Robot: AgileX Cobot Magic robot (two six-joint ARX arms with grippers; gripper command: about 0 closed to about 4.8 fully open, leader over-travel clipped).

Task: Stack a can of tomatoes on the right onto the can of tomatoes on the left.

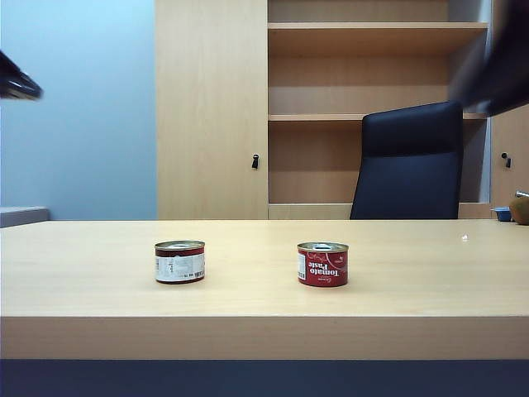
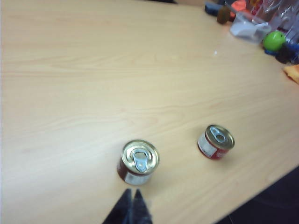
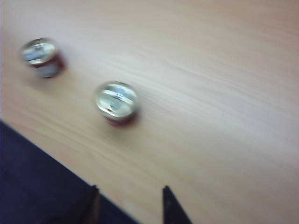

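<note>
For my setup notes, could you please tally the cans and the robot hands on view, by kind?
Cans: 2, left can and right can, standing apart on the table.
Hands: 2, left hand shut, right hand open, both above the table.
Total: 4

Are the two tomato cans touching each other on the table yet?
Apart. The exterior view shows bare table between the left can and the right can; both wrist views show the same gap. Neither pincer is near them.
</note>
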